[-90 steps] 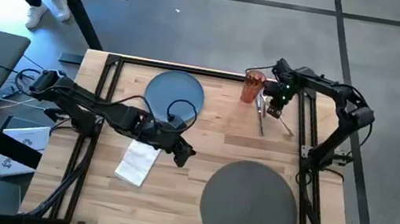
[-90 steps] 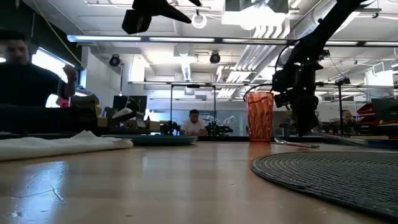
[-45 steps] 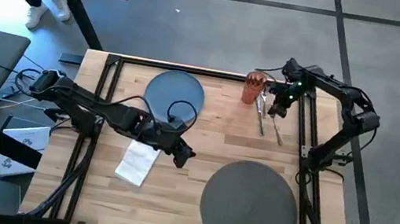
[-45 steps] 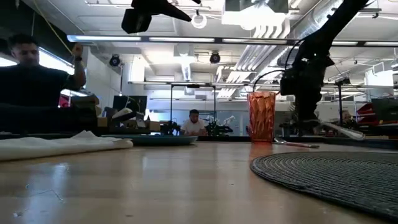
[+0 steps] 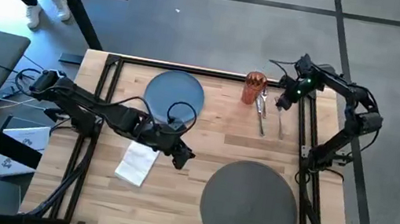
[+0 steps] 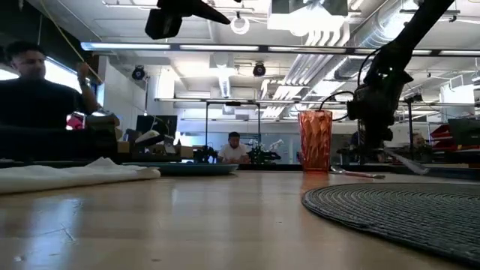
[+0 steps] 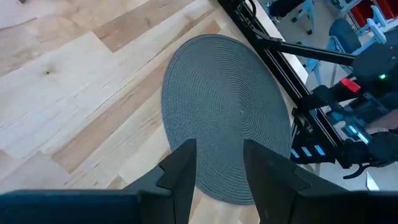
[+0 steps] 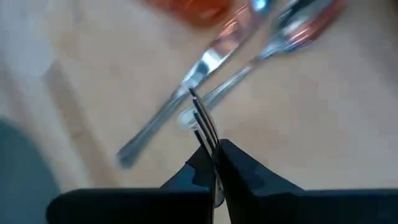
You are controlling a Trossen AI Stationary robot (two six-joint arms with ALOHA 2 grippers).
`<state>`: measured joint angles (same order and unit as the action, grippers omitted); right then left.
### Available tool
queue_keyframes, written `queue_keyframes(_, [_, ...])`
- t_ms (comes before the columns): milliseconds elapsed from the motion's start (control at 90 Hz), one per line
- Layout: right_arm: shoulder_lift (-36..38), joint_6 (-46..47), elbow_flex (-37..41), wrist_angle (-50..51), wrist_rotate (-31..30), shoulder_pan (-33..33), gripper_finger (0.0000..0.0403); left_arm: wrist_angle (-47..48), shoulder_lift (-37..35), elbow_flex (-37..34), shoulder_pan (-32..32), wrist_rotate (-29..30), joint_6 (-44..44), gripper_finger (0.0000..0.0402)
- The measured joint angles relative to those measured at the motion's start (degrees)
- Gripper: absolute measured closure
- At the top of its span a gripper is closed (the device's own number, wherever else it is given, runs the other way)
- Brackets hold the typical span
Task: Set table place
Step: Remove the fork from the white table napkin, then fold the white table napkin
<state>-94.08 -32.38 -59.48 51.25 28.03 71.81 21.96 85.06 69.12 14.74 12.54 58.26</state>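
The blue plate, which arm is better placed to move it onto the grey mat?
Left. The left pincer hovers open between the blue plate and the grey mat. The right pincer is shut on a fork beside the orange tumbler.

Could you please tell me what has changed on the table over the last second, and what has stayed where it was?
The right tool has shifted away from the orange tumbler toward the table's right rail, carrying a fork pinched between its fingers; in the low view that utensil now hangs tilted above the wood. The left tool, open beside the grey mat, has not moved. Plate, napkin, tumbler and the other cutlery stayed put.
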Motion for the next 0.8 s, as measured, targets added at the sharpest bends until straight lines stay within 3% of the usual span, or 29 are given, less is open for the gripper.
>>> queue_keyframes(311, [0.0, 6.81, 5.81, -8.84, -2.92, -0.2, 0.0395, 1.25, 0.0, 0.0, 0.56, -1.84, 3.79, 0.0284])
queue_keyframes(400, [0.0, 10.17, 5.88, -9.14, -5.59, -0.21, 0.0373, 2.21, 0.0, -0.02, 1.24, -1.8, 5.86, 0.0284])
queue_keyframes(600, [1.71, 12.85, 2.73, -7.64, -3.98, 0.5, 0.0302, 5.86, 0.02, -0.02, 2.72, -1.73, 10.48, 0.0284])
queue_keyframes(800, [10.54, 19.3, 0.61, -7.41, -11.14, 0.34, 0.0275, 13.14, 0.02, -0.02, 3.82, -1.77, 16.15, 0.0284])
